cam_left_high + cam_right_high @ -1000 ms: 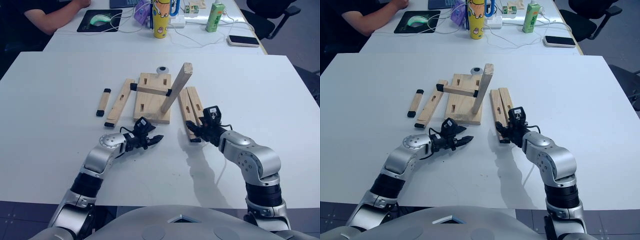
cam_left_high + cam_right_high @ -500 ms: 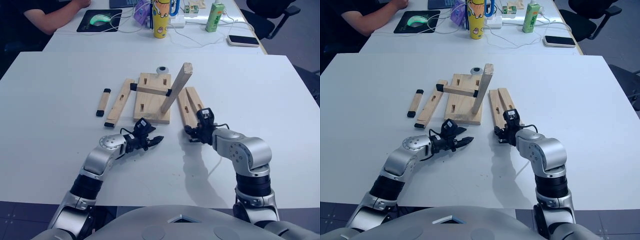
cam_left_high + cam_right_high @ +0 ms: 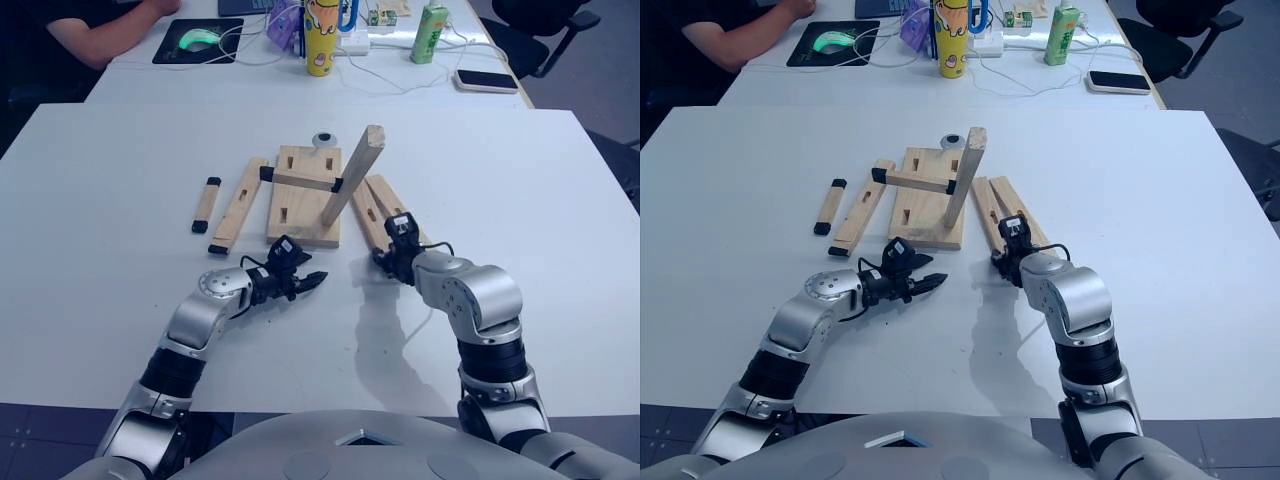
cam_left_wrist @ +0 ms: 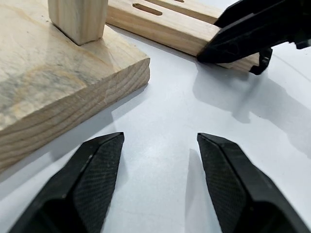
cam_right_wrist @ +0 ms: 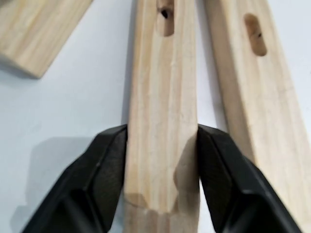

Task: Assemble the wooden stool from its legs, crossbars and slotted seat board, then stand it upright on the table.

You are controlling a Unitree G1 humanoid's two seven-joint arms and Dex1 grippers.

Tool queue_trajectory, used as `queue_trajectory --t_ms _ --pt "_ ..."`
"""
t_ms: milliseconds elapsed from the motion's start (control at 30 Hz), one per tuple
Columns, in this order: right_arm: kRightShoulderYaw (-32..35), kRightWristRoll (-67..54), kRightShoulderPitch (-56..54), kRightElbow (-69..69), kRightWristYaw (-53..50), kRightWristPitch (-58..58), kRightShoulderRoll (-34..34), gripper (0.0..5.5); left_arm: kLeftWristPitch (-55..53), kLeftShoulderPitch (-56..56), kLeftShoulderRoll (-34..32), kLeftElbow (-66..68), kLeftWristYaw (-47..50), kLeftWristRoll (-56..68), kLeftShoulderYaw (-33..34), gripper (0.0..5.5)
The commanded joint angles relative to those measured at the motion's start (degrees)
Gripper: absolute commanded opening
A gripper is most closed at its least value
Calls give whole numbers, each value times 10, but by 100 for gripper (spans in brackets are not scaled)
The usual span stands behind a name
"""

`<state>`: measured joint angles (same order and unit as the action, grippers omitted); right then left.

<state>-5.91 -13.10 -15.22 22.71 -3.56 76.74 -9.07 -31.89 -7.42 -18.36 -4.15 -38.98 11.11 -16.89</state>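
Stool leg (image 5: 163, 97) looks light, stiff and smooth; hold near its end. Right gripper (image 5: 162, 187) clamps it there. Left gripper (image 4: 158, 165) gapes empty.

white worktop (image 3: 120, 180) | desk (image 3: 180, 82) behind: cup (image 3: 322, 45), carton (image 3: 428, 33), phone (image 3: 487, 80), mousepad (image 3: 170, 52), cables (image 3: 400, 72) | black chair (image 3: 545, 30) far right | grey floor (image 3: 600, 70)

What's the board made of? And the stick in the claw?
The board looks like pale bare wood: grain lines and a rough sawn edge show. The stick in the right claw looks the same, with streaky grain and no paint or shine.
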Motion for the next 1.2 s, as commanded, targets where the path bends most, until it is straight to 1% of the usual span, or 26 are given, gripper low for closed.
queue_trajectory --t_ms 33,67,133,200,233,300,400,500,700,767,800,833,900,1100,1200 --pt "59 10 -23 1 -14 -74 41 207 17 -11 -8 11 -1 -8 4 280" --pt "67 9 -24 0 -11 -97 47 207 22 -12 -9 13 -3 -8 5 280" --pt "96 -12 -17 -6 17 -188 67 207 29 -16 -9 17 -3 -7 12 280" --pt "115 -32 -6 -15 59 -258 66 207 38 -21 -13 21 -4 -10 13 280" --pt "135 -51 -3 -20 71 -269 71 207 39 -23 -14 23 -6 -9 14 280" --pt "155 -72 0 -31 95 -294 66 207 42 -28 -17 29 -10 -9 18 280" --pt "163 -76 -4 -53 107 -299 49 207 44 -30 -20 34 -13 -8 21 280" --pt "139 -70 12 -78 119 -258 22 207 44 -31 -22 36 -16 -7 23 280" --pt "36 -53 47 -47 147 -204 -25 207 44 -28 -22 39 -16 -11 21 280" --pt "25 -51 51 -42 149 -195 -30 207 43 -25 -20 39 -15 -11 21 280" --pt "25 -54 53 -41 150 -187 -30 244 43 -23 -20 38 -14 -12 19 280" --pt "20 -55 54 -39 152 -181 -35 256 42 -22 -19 38 -14 -11 18 280" --pt "3 -46 55 -35 157 -177 -50 284 40 -20 -19 35 -14 -10 17 280" --pt "-44 -8 46 -47 162 -202 -78 284 40 -18 -15 36 -14 -10 15 280" --pt "-52 9 27 -86 155 -234 -61 284 40 -21 -12 39 -14 -8 14 280"
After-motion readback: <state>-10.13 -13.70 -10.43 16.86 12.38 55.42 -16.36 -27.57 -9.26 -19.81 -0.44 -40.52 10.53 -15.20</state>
